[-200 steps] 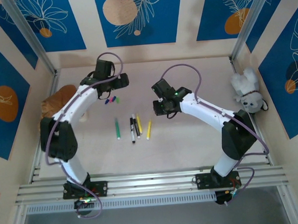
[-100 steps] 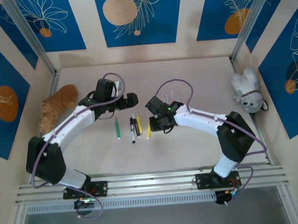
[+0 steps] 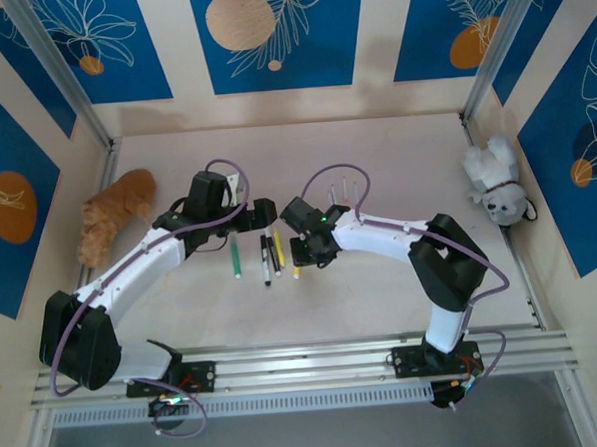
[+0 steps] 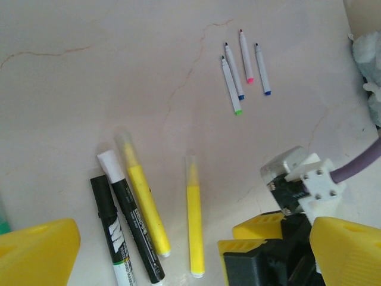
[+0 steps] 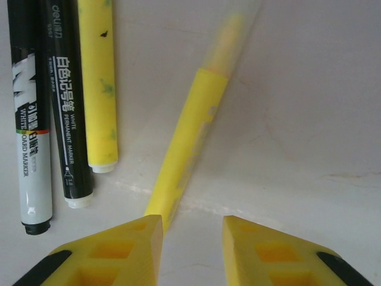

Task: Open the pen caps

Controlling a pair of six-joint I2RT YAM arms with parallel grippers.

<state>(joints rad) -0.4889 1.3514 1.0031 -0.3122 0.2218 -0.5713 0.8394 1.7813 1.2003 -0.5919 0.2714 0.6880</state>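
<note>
- Top external view: the left fingers (image 3: 264, 213) and the right fingers (image 3: 302, 253) both hang over a row of pens (image 3: 271, 255) lying near the middle of the bench (image 3: 402, 288). The left is at the row's upper end and the right at its right side.
- Left wrist view: the left fingers are spread wide, with nothing held between them.
- Right wrist view: the right fingers stand partly apart, with bare bench in the gap. A lone yellow pen (image 5: 190, 119) slants from the upper right of the frame down to the tip of the finger at lower left. It is not clamped; whether it touches, I cannot tell.
- The pen caps (image 4: 190, 170) are on: clear ones on both yellow pens, and a white one on a black marker (image 4: 116, 229).
- Four thin pens (image 4: 232, 86) lie close together, upper right in the left wrist frame.
- An orange plush toy (image 3: 113, 218) lies at the bench's left edge and a white plush toy (image 3: 497, 183) at its right.
</note>
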